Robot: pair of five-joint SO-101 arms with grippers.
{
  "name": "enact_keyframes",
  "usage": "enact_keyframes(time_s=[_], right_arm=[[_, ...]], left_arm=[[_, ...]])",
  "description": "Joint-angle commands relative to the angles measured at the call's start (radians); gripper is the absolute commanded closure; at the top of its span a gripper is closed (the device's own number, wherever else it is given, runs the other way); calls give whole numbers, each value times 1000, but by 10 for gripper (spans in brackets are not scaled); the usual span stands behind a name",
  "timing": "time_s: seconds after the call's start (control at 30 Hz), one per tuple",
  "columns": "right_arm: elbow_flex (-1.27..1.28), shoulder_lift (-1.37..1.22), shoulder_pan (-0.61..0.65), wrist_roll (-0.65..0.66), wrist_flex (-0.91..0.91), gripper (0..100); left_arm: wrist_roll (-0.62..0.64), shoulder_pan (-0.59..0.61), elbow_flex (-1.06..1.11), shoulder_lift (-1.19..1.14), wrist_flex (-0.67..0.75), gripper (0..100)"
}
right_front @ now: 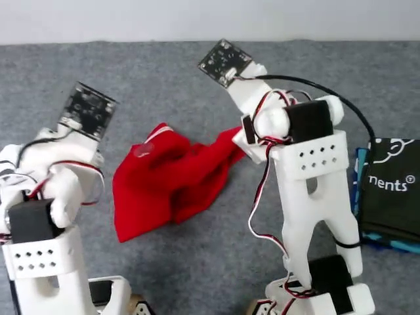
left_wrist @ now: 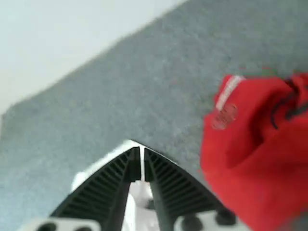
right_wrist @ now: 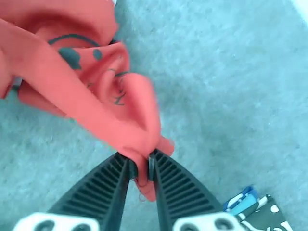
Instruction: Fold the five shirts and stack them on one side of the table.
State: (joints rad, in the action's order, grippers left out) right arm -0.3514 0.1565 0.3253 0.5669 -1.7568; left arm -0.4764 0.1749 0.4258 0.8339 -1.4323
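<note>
Red shirt (right_front: 170, 180) crumpled mid-table betw. arms; soft, light, prob. limp when lifted. Right gripper (right_wrist: 139, 166) clenched on one fabric edge; left gripper (left_wrist: 142, 161) closed, empty, beside it. Best grip: opp. corner.

The left white arm (right_front: 62, 190) is bent upright, left claw (left_wrist: 142, 163) pressed together, empty; right white arm (right_front: 308, 164) stretched forward, right claw (right_wrist: 139, 168) pinching the red fabric shirt (right_wrist: 96, 96).

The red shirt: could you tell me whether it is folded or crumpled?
Crumpled, not folded: the red shirt lies in loose, uneven bunches on the grey table, with one corner pinched in the right gripper.
</note>
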Motion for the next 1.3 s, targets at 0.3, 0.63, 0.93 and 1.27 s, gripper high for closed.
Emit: enact_keyframes(time_s=[0.3,0.63,0.93,1.27], right_arm=[[138,38,-13,3,28,988],[147,39,-13,-8,4,987],[147,39,-13,-34,2,987],[147,47,-13,-34,-12,987]], left_arm=[[-245,-60,464,15,-161,906],[-252,-3,659,15,25,823],[-247,0,760,14,143,823],[-204,2,768,-63,210,823]])
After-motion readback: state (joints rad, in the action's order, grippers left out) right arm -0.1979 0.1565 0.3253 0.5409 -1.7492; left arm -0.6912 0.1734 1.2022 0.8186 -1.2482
